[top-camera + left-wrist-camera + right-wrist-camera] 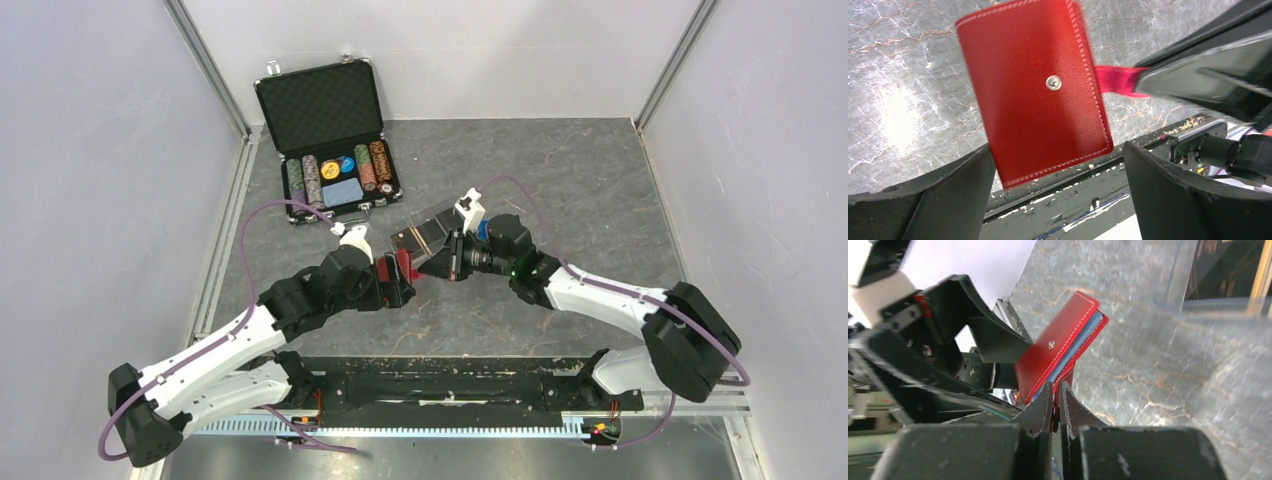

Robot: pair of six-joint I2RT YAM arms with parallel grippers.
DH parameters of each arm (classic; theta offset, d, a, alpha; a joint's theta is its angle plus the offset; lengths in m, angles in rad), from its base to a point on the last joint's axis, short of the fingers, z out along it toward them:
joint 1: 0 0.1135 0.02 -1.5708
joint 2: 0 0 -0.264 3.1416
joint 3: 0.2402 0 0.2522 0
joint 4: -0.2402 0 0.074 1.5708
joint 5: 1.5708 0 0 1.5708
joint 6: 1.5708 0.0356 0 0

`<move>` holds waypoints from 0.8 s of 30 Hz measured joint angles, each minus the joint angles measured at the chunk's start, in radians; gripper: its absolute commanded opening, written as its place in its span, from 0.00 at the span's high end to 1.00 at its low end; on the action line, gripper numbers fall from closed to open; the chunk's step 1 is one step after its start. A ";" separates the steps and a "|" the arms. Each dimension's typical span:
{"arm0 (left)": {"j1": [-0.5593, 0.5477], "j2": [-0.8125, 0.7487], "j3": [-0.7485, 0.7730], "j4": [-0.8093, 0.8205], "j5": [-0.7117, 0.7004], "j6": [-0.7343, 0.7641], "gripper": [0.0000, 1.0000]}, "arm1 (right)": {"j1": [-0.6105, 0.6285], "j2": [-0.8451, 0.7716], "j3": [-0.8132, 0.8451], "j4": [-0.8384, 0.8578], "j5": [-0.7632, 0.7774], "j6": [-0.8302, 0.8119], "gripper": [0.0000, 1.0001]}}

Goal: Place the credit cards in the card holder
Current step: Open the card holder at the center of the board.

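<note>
My right gripper [1055,392] is clamped on the snap tab [1115,80] of the red wallet [1033,90], so the wallet hangs above the table [600,200] by that strap. My left gripper [1055,150] is spread wide, with one finger on each side of the wallet body. I cannot tell whether either left pad touches the leather. Judged purpose: the tab pinch frees the flap, and the open left jaws are placed to take the body so that the two arms can pull the wallet open.

A blue card edge [1075,347] shows between the wallet leaves. No orange-gold credit cards are discernible in any view; they may be inside the wallet. The card holder [420,238] sits on the table just beyond both grippers.

The open chip briefcase [325,130] with its poker chips [310,180] stands at the back, left of centre. The main obstruction is the arms themselves, since both wrists crowd the same spot beside the holder.
</note>
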 measured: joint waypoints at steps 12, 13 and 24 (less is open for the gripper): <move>-0.002 -0.021 0.047 -0.057 -0.056 0.177 0.00 | -0.066 -0.105 0.133 -0.346 -0.065 -0.386 1.00; -0.002 -0.023 0.049 -0.054 -0.053 0.201 0.00 | -0.072 -0.105 0.134 -0.357 -0.076 -0.399 1.00; -0.002 -0.021 0.039 0.049 0.155 0.563 0.00 | -0.077 -0.179 0.154 -0.442 -0.328 -0.559 1.00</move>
